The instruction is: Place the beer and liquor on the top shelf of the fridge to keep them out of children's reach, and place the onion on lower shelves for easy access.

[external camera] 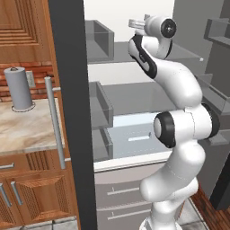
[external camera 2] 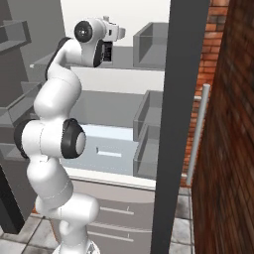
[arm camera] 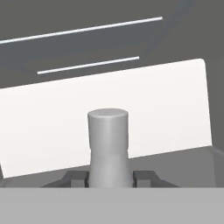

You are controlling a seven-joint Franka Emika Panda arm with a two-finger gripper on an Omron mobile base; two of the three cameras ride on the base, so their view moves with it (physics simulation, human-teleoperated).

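Observation:
In the hand view, my gripper (arm camera: 109, 178) is shut on the liquor (arm camera: 108, 140). Its short pale neck stands upright between my two dark fingertips (arm camera: 74, 178); the rest of the bottle is hidden below. Behind it is the white back wall of the open fridge (external camera: 67, 90). My hand (external camera 2: 105, 49) is raised inside the fridge, just above the top shelf (external camera: 184, 53), which also shows as the top shelf (external camera 2: 129, 63) from the right. The lower shelves (external camera: 130, 96) lie beneath my arm. The beer and the onion are out of view.
Grey side bins (external camera: 99, 40) hang at the fridge's left wall, and more bins (external camera 2: 151, 44) at its right. A grey cylinder (external camera: 19, 87) stands on the marble counter (external camera: 27, 130) left of the fridge. A brick wall (external camera 2: 228, 149) is close on the right.

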